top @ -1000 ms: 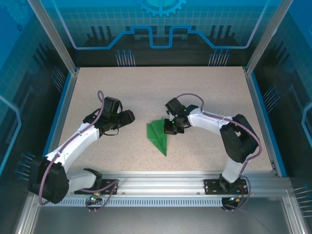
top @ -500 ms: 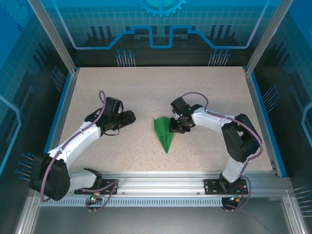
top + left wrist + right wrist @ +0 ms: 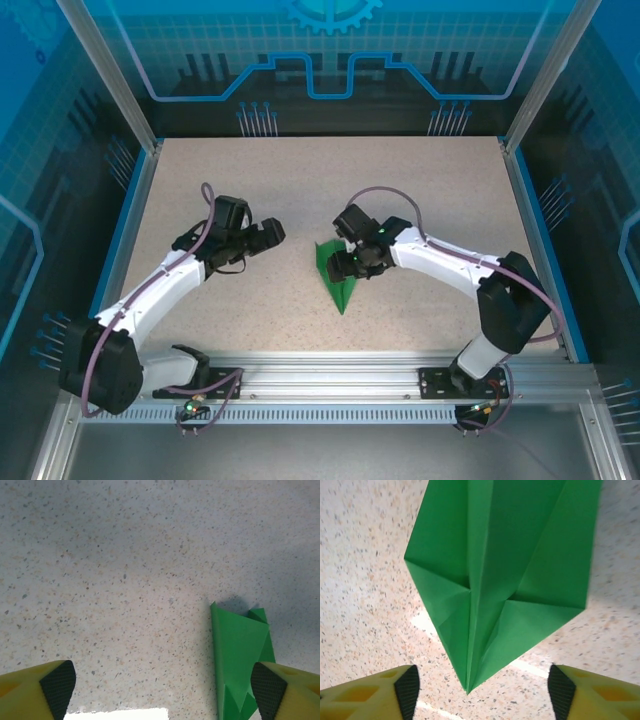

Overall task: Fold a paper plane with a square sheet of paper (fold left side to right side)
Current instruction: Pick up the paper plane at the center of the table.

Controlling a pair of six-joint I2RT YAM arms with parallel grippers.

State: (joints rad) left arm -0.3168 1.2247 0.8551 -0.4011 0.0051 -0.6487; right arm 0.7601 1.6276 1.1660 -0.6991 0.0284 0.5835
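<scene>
Top external: paper plane [image 3: 338,291] lay on the speckled tabletop [image 3: 300,180], roughly mid-table, pointed tip toward the arm bases. Right gripper [image 3: 341,266] sat directly over the plane's wide end and hid part of it. Couldn't tell from here whether its fingers touched the paper. Left gripper [image 3: 272,235] was left of the plane, clear of it, fingers aimed toward the plane.

Left wrist: left gripper [image 3: 164,690] was spread wide, black pads [image 3: 59,682] at opposite lower corners of the view, nothing between them but bare tabletop [image 3: 125,555] and part of the plane. The plane [image 3: 240,645] showed as a green folded edge just beside the right-hand pad, one corner lifted slightly and throwing a shadow. Contact with that pad wasn't clear.

Right wrist: right gripper [image 3: 485,692] was also spread wide, pads [image 3: 408,690] standing either side of the plane's tip with a gap on both sides, gripping nothing. The plane [image 3: 505,555] lay under the camera, centre crease running straight down to the point, angled flaps folded in on each side of it. Speckled tabletop [image 3: 360,580] visible around the plane.
</scene>
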